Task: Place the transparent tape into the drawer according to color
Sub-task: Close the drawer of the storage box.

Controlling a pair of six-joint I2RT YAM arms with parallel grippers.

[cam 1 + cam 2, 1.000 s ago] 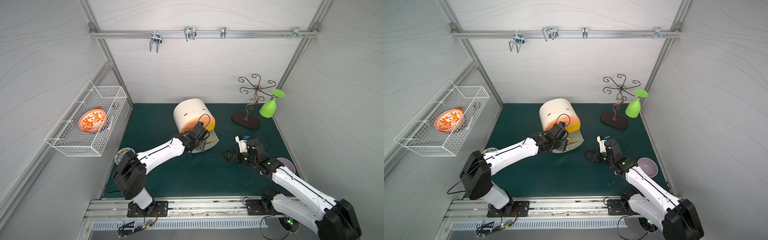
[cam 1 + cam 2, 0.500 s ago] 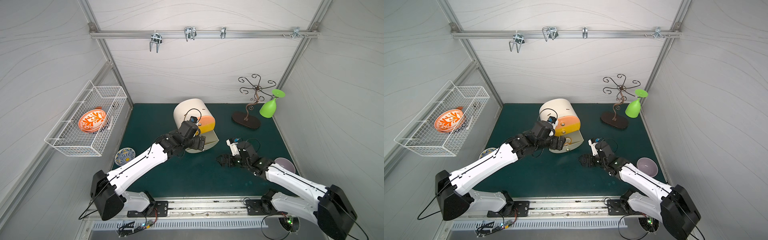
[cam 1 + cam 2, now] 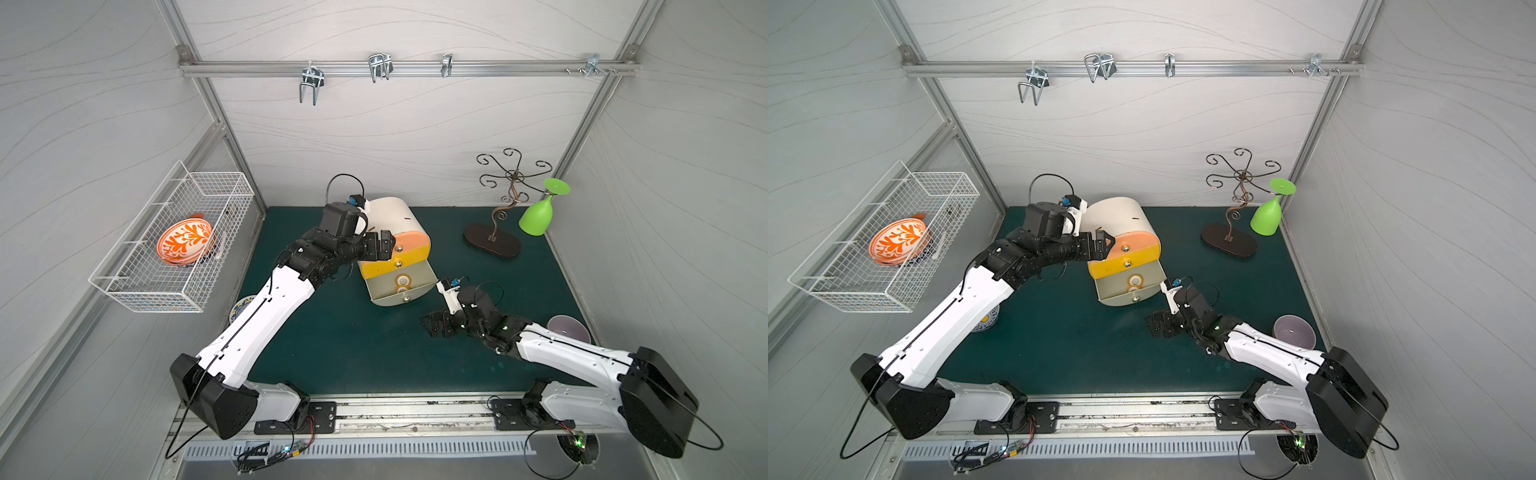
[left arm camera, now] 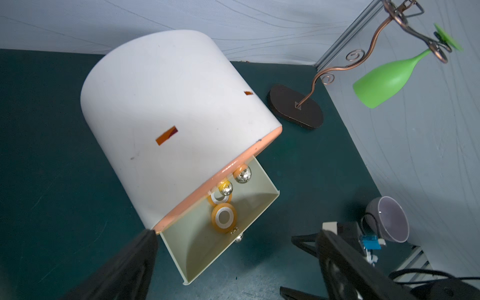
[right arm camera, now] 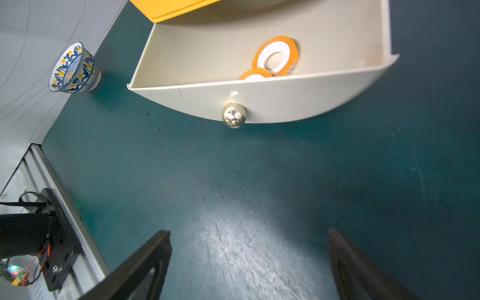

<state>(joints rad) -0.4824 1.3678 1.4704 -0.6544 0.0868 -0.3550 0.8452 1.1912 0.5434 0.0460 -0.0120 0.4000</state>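
Green worktop (image 3: 332, 353), walled on three sides. White round-topped drawer unit (image 3: 392, 216) stands near the far edge, about mid-width, front turned toward the near right corner. Its bottom drawer (image 3: 419, 276), cream, is pulled out; above it are a yellow front and a peach front, each with a silver ball knob. Two orange tape rolls (image 5: 275, 55) lie inside the open drawer, one partly behind the front wall in the right wrist view, the pair touching or nearly so; both show in both top views (image 3: 1133, 282). Left gripper (image 3: 381, 248) is up at the unit's front, beside the peach drawer, claw spread wide, nothing in it; contact with the unit not clear. Right gripper (image 3: 434, 328) hangs low over the worktop just off the open drawer's near right side, claw wide, empty, clear of the knob (image 5: 233, 115). Blue-and-yellow bowl (image 5: 75, 68) at the left edge. Purple bowl (image 3: 567, 332) at the right edge.
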